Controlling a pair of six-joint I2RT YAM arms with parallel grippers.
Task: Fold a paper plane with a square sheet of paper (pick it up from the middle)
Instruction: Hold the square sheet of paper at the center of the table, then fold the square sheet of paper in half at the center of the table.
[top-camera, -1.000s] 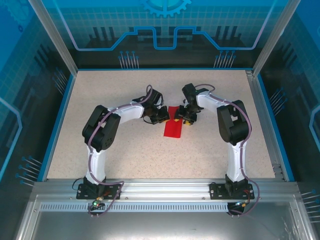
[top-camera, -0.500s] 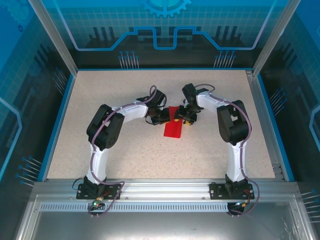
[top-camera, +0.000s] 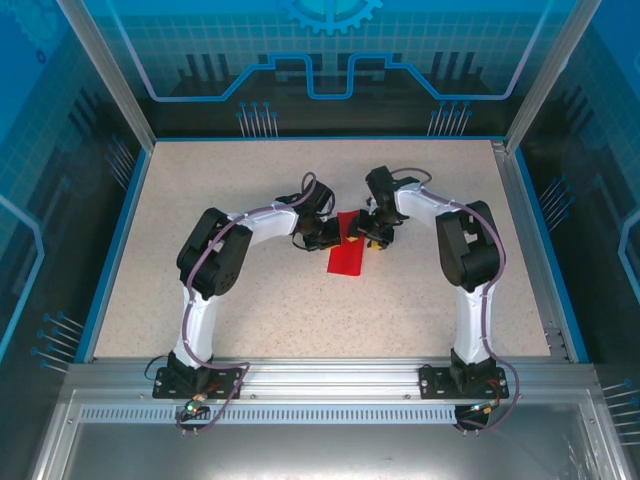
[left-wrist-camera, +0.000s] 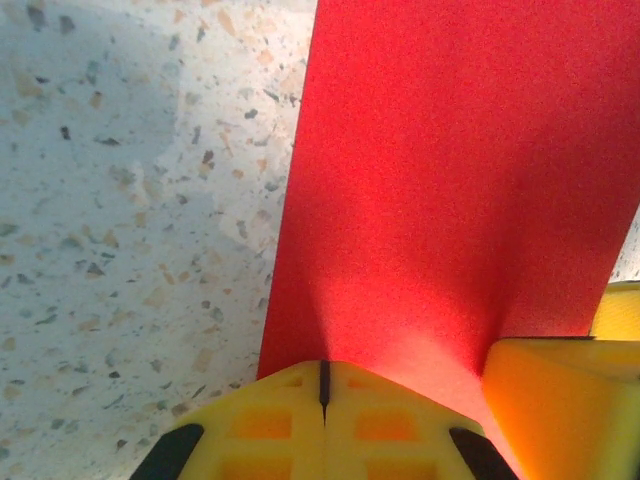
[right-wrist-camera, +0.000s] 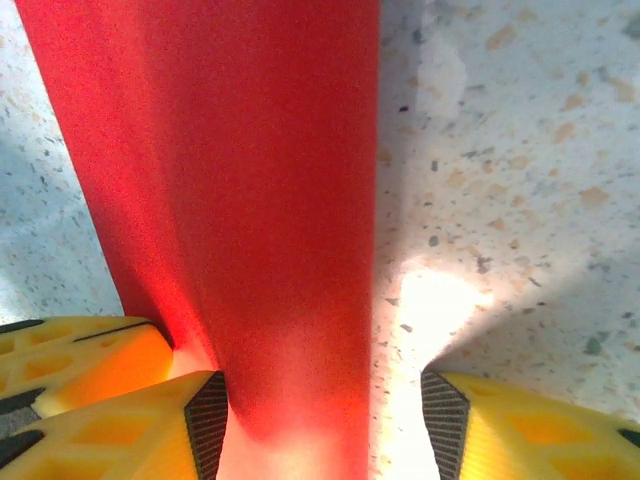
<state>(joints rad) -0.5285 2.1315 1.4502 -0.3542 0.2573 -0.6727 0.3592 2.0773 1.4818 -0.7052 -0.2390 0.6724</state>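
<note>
From the top camera I see the speckled beige table (top-camera: 250, 300). At its centre lies the thin, bright red paper sheet (top-camera: 348, 258), a narrow folded strip between my two arms. I judge it feather-light, limp and quick to crease or tear. It will likely slide on that smooth top, so I'd pin one side and take it by a thin edge near the middle, not by a corner.

The left gripper (top-camera: 325, 236) and right gripper (top-camera: 374, 234) are on either side of the strip's middle. The wrist cameras give what the overhead cannot. At bottom centre of its own frame the left gripper (left-wrist-camera: 323, 385) is clenched, tips against the paper's edge; I cannot tell whether any paper is pinched between them. The right gripper (right-wrist-camera: 325, 420) stands released, its yellow fingers (right-wrist-camera: 470, 430) straddling the strip's long right edge.
</note>
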